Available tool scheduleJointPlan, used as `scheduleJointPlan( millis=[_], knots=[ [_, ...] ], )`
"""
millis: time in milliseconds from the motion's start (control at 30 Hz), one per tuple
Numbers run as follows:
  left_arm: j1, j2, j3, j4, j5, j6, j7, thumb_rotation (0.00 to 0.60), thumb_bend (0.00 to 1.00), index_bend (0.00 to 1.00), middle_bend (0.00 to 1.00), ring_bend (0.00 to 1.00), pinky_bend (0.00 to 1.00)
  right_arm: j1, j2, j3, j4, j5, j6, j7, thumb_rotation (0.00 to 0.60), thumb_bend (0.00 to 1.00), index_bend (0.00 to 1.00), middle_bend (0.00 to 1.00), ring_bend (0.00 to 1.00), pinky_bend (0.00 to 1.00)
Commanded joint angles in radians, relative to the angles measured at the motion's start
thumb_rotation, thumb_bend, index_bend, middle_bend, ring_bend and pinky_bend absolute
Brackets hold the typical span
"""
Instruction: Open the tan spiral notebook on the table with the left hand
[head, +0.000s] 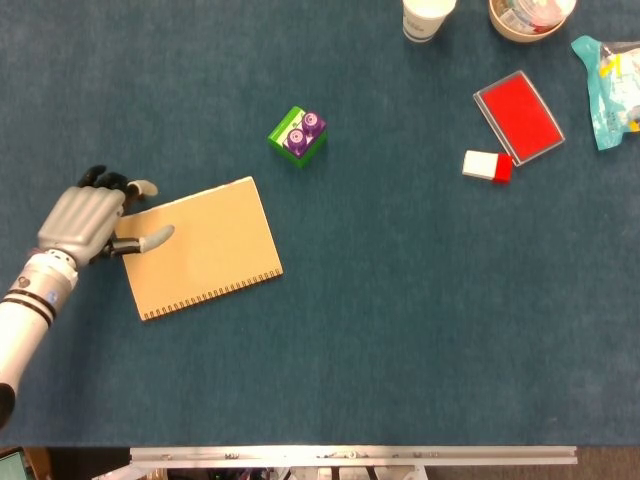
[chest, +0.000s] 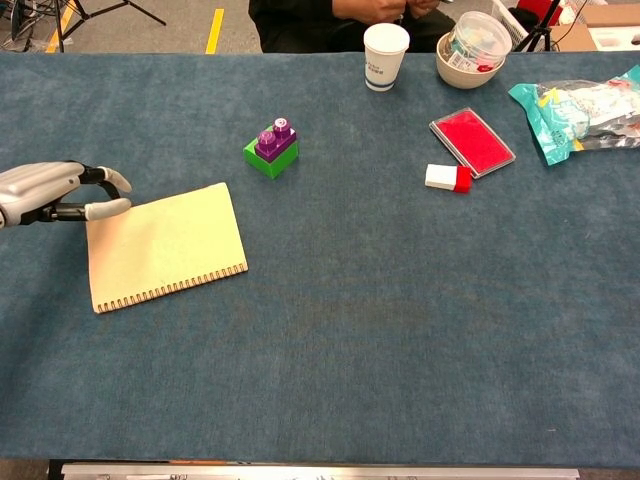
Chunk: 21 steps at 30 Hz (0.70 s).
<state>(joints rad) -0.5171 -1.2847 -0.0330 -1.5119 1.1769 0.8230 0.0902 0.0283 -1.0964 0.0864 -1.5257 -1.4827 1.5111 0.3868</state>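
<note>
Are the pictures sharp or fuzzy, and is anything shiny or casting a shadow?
Head view: evenly lit and sharp; the tan notebook has crisp edges, and the robot hand shows soft highlights on its silver back. Chest view: also clear, with a faint shadow beside the green and purple block and mild glare on the plastic packet.

Only the left arm shows, reaching in from the near left corner of the scene. Its white forearm, ringed with black bands at the wrist, angles up and away toward the far side, leaning slightly right. The left hand (head: 88, 218) is held palm down, silver back uppermost, holding nothing. Its dark fingers (head: 100, 180) are curled loosely, pointing toward the far side, while the pale-tipped thumb (head: 150, 238) sticks out to the right, apart from them. In the chest view the hand (chest: 45, 190) sits at the left edge, thumb and one finger forming an open gap.
</note>
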Motion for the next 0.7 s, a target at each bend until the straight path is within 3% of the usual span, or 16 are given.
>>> scheduleJointPlan(
  millis=[33,700],
  knots=[
    [0.011,0.007,0.016,0.004,0.0,0.0,-0.005,0.0,0.15,0.21,0.28,0.14,0.03,0.001,-0.002,0.0,0.001,0.0,-0.002,0.0,0.6,0.62,0.5,0.4,0.32,0.42],
    [0.09,0.117,0.112,-0.159,0.096,0.069,-0.014,0.0,0.16,0.2,0.32,0.14,0.03,0.005,-0.007,0.001,-0.005,-0.003,-0.005,-0.012,0.6,0.62,0.5,0.4,0.32,0.42]
  ],
)
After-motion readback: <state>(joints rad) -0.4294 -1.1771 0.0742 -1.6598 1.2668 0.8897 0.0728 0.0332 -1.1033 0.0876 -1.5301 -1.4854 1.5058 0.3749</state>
